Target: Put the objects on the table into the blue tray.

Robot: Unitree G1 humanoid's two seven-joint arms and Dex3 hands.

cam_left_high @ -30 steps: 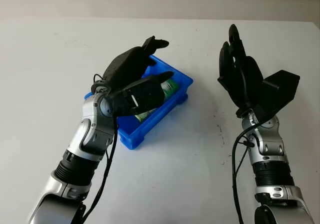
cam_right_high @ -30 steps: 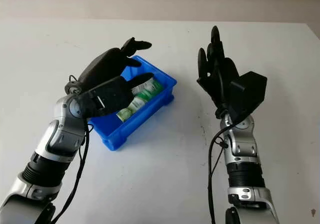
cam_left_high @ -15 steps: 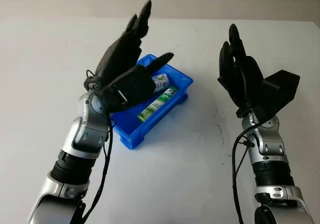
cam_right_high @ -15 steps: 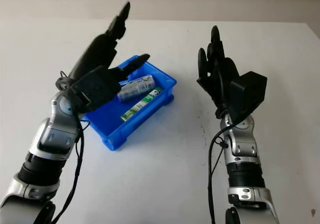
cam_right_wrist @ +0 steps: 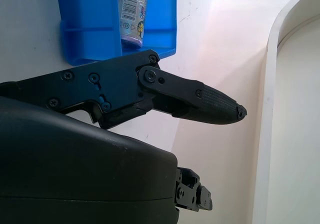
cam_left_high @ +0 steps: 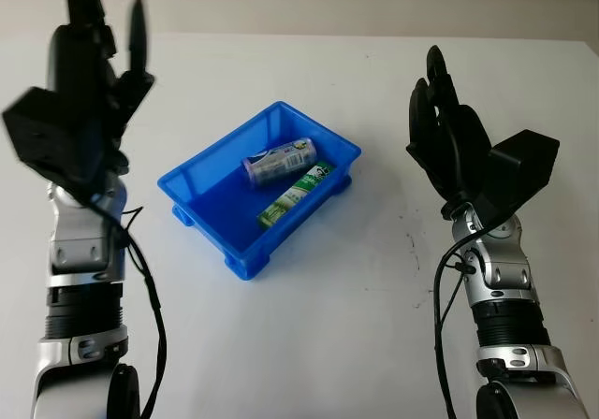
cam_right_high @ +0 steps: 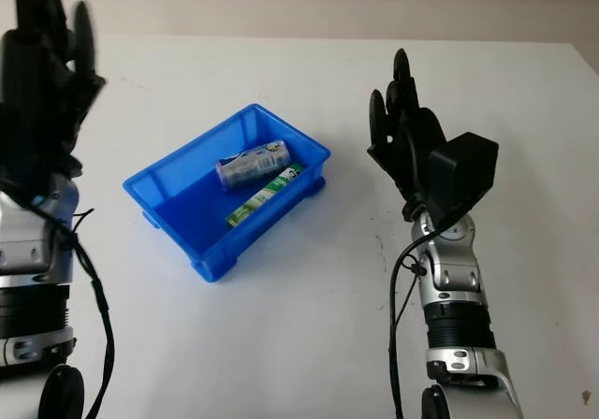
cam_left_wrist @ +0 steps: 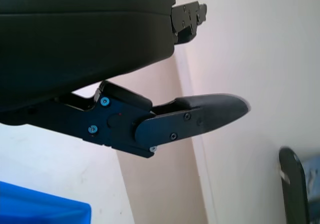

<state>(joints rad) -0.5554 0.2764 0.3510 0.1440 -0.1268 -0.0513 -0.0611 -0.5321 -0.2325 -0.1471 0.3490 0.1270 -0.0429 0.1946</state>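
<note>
In the left eye view, the blue tray [cam_left_high: 259,187] sits at the centre of the frame on the white table [cam_left_high: 328,325]. Inside it lie a small can [cam_left_high: 278,160] on its side and, just beside it toward the lower right, a green and white tube [cam_left_high: 296,194]. The left hand [cam_left_high: 82,82] is raised at the upper left of the frame, well apart from the tray, open and holding nothing. The right hand [cam_left_high: 451,138] stands upright at the right of the frame, also open and empty, apart from the tray.

The right eye view shows the same layout, with the tray [cam_right_high: 225,190] a little left of centre.

In the left wrist view, the left hand's fingers [cam_left_wrist: 200,116] reach across the frame, and a corner of the tray [cam_left_wrist: 40,209] shows at the lower left.

In the right wrist view, the right hand's fingers [cam_right_wrist: 200,101] cross the middle, and the tray [cam_right_wrist: 85,24] with the can [cam_right_wrist: 132,11] in it lies at the upper left.
</note>
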